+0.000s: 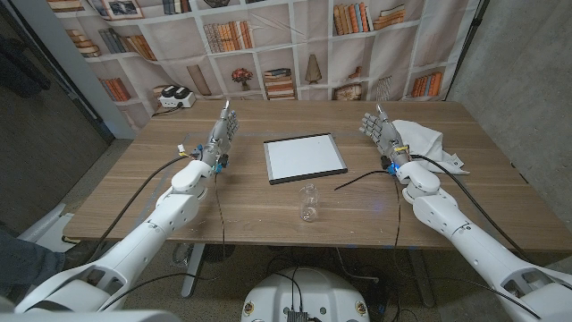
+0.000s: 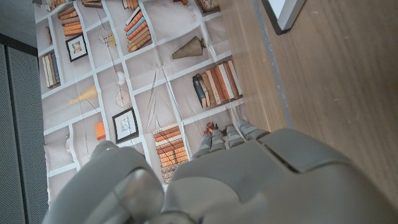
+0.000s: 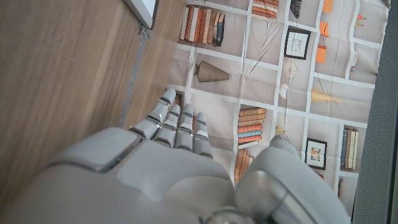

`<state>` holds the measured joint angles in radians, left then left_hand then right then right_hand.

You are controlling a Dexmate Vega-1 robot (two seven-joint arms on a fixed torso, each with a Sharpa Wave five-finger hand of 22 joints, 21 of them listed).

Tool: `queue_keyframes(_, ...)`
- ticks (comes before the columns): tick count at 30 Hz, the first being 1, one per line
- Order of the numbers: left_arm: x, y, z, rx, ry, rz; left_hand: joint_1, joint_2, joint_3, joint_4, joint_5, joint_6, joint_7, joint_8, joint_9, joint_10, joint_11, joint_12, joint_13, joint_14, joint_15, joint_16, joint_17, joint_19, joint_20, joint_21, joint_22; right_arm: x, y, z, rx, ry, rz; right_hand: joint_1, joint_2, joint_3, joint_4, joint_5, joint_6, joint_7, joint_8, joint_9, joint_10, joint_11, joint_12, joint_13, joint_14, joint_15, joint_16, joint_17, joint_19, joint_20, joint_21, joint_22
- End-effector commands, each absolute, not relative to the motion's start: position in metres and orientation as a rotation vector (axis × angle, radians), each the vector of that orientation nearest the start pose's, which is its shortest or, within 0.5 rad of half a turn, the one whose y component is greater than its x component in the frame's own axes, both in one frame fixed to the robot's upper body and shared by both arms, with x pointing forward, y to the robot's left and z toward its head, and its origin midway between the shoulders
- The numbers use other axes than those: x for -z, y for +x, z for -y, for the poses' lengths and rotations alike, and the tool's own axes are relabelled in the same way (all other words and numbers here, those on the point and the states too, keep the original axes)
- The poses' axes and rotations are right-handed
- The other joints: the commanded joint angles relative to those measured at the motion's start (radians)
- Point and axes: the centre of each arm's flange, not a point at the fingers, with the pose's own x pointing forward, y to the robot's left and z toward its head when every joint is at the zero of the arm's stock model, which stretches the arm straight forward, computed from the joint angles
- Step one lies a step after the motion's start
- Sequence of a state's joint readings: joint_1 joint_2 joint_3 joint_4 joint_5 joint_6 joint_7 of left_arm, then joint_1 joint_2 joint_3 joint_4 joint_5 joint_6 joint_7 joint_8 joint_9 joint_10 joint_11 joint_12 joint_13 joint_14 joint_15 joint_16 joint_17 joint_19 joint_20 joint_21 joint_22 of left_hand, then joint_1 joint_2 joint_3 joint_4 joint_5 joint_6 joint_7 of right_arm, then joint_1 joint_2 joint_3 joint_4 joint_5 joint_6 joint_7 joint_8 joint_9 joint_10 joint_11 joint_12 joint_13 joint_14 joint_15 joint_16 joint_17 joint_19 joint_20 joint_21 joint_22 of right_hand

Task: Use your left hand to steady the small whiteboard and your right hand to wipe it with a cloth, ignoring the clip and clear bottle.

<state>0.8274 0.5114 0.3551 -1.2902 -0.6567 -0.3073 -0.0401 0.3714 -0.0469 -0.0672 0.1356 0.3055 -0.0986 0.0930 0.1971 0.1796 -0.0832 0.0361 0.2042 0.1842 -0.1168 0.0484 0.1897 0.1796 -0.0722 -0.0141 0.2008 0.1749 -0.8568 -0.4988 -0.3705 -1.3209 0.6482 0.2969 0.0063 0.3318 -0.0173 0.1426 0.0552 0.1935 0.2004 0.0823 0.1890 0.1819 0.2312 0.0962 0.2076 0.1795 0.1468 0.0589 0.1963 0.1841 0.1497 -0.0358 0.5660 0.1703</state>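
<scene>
The small whiteboard (image 1: 305, 157) is seen in the head view mid-table between the left hand (image 1: 222, 132) and right hand (image 1: 381, 133), both spread and empty, seemingly staged; the cloth (image 1: 423, 139) lies beside the right. In the left wrist view, a whiteboard corner (image 2: 283, 15) is seen beyond extended fingers (image 2: 225, 138). In the right wrist view, fingers (image 3: 177, 124) are held straight, its edge (image 3: 144, 11) apart.

Head camera looks down over the table (image 1: 179, 215); both wrist cameras face the bookshelf backdrop (image 1: 268, 45) close-up.

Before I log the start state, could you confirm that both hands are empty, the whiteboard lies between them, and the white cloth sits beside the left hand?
Not quite: the head view shows the white cloth beside the right hand, not the left hand. Both hands are empty, with the whiteboard between them.
</scene>
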Motion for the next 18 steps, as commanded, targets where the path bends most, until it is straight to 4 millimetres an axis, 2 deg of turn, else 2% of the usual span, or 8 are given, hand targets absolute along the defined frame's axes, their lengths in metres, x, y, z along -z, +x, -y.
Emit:
queue_keyframes(1, 0.005, 0.652, -0.307, 0.205, -0.05, 0.652, 0.01, 0.0, 0.001, 0.005, 0.006, -0.003, -0.001, 0.007, 0.004, -0.002, 0.0, 0.007, 0.003, -0.002, 0.001, 0.008, 0.003, -0.008, -0.001, 0.006, 0.004, 0.029, 0.638, 0.276, -0.178, 0.05, 0.63, 0.009, -0.001, 0.006, -0.002, 0.006, 0.011, -0.005, 0.004, 0.003, 0.011, -0.003, 0.006, 0.002, 0.011, -0.002, 0.005, 0.004, 0.009, -0.015, 0.005, 0.004)
queue_keyframes(7, 0.002, 0.652, -0.302, 0.211, -0.031, 0.642, 0.014, 0.005, 0.0, 0.003, 0.009, 0.007, -0.002, 0.009, 0.004, 0.01, -0.002, 0.01, 0.003, 0.008, 0.0, 0.009, 0.003, -0.003, -0.001, 0.007, 0.004, 0.023, 0.629, 0.275, -0.175, 0.035, 0.664, 0.011, 0.0, 0.007, -0.005, 0.006, 0.014, -0.005, 0.005, 0.003, 0.015, -0.004, 0.007, 0.002, 0.016, -0.004, 0.006, 0.004, 0.011, -0.014, 0.002, 0.004)
queue_keyframes(10, -0.002, 0.651, -0.299, 0.237, -0.027, 0.648, 0.016, 0.009, 0.0, 0.001, 0.011, 0.013, 0.001, 0.01, 0.004, 0.02, 0.001, 0.013, 0.003, 0.015, 0.001, 0.01, 0.003, 0.003, -0.012, 0.008, 0.004, 0.02, 0.625, 0.276, -0.173, 0.021, 0.684, 0.013, 0.0, 0.007, -0.006, 0.006, 0.015, -0.004, 0.006, 0.003, 0.019, -0.003, 0.008, 0.002, 0.019, -0.004, 0.006, 0.003, 0.013, -0.014, 0.0, 0.004)
queue_keyframes(18, -0.008, 0.64, -0.287, 0.277, -0.012, 0.667, 0.021, 0.016, 0.0, -0.001, 0.014, 0.029, 0.005, 0.014, 0.004, 0.031, 0.002, 0.015, 0.004, 0.027, 0.0, 0.012, 0.002, 0.01, -0.016, 0.009, 0.004, 0.013, 0.617, 0.291, -0.154, -0.02, 0.736, 0.019, 0.003, 0.009, -0.011, 0.006, 0.023, -0.008, 0.008, 0.003, 0.026, -0.009, 0.01, 0.002, 0.027, -0.01, 0.008, 0.002, 0.017, -0.013, -0.004, 0.004)
